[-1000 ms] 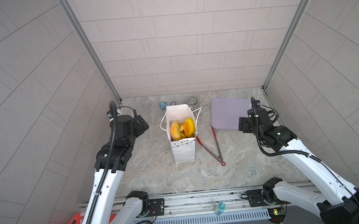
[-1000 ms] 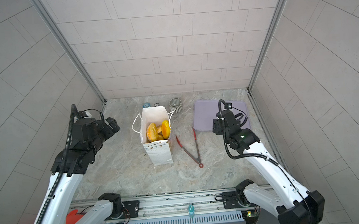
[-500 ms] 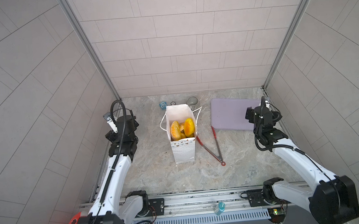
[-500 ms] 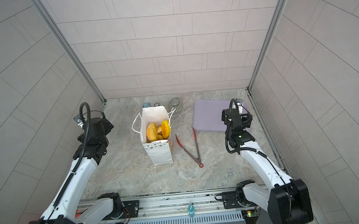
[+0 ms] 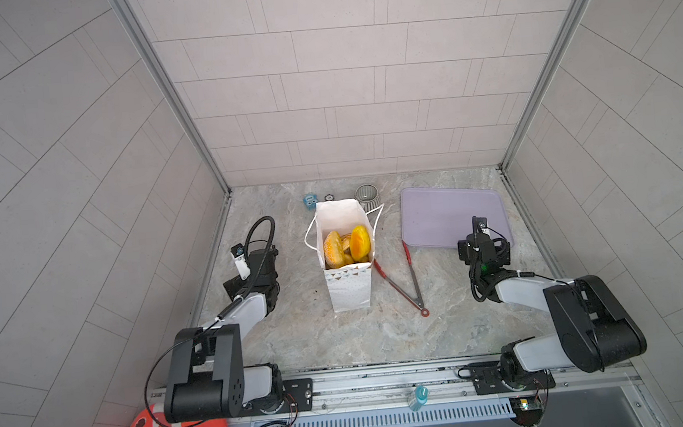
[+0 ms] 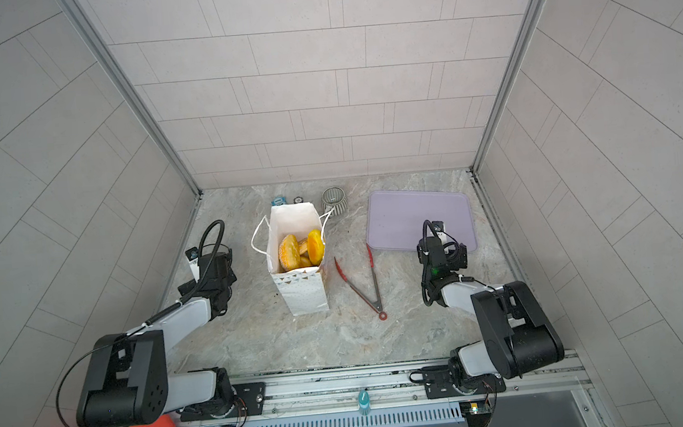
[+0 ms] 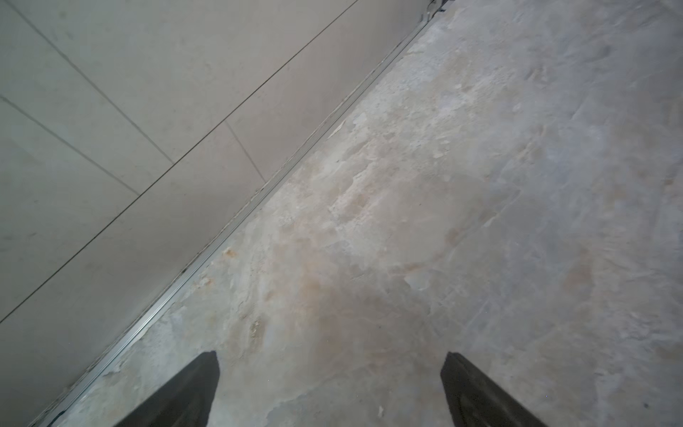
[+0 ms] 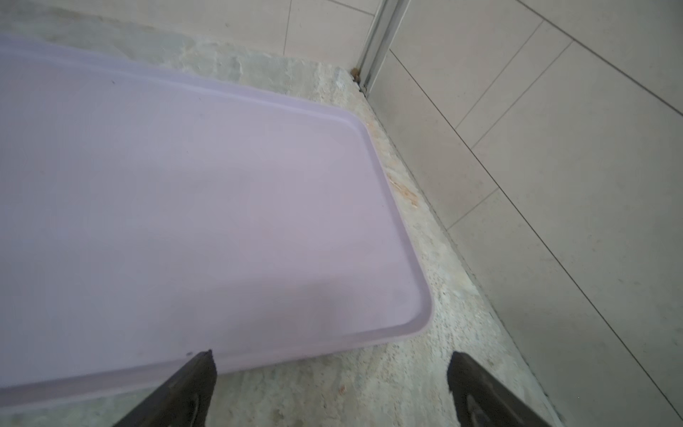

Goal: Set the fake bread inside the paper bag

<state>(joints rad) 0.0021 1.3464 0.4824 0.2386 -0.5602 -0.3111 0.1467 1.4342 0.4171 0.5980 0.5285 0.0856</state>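
The bag [image 5: 348, 291] stands up straight in the middle of the desk [image 5: 341, 339]. Its top is open. The side that faces the front has small triangles on it.

The bread [image 5: 360, 243] is inside the bag. 2 pieces poke up near the top, a speckled one and a smooth orange-yellow one to its right. More yellow bread shows between them and under them. I cannot tell how many pieces there are in all.

The tongs [image 5: 400, 289] lie flat on the desk just to the right of the bag. They are spread out in a V. The 2 red tips point to the back and the joined end points to the front. 1 red tip is right by the bag, but I cannot tell if it touches. The other red tip is close to the front left corner of the tray [image 5: 436, 215].

The tray is lilac and lies flat at the back right of the desk.

The left end effector [image 7: 330, 355] is wide open and holds nothing. It hangs over bare desk near the left wall [image 7: 111, 148], well apart from the bag.

The right end effector [image 8: 332, 354] is wide open too and holds nothing. It is at the front right corner of the tray. In the right wrist view, 1 finger shows over the tray's rim and the other over bare desk.

A ribbed grey cup [image 5: 366, 191] stands just behind the bag at the back of the desk.
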